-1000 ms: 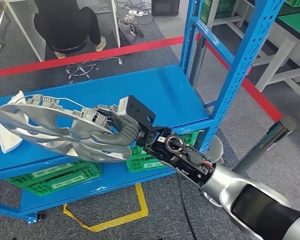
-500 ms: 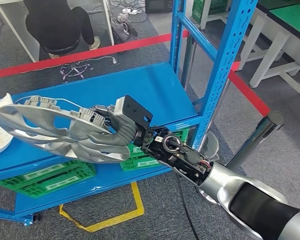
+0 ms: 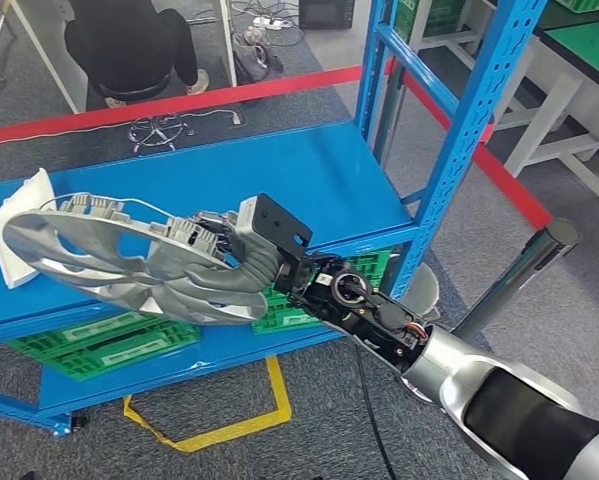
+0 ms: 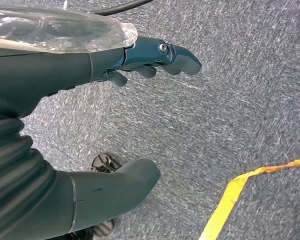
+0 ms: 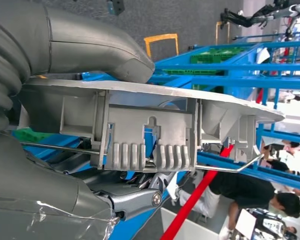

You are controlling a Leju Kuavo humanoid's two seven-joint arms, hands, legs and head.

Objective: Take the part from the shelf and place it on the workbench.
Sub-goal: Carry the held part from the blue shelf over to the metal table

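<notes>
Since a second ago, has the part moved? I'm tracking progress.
No, hardly: the part overlaps the white piece on the shelf much as before; the camera swayed.

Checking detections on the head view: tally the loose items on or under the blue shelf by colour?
Silver: 1, the part, held by the right hand above the shelf
White: 1, the piece at the shelf's far end
Green: at least 3, crates on the lower level
Total: at least 5

One silver part (image 3: 122,265), one white piece (image 3: 20,225) on the blue shelf (image 3: 311,185), two stacks of green crates (image 3: 103,345) beneath, and one seated person (image 3: 130,45).
</notes>
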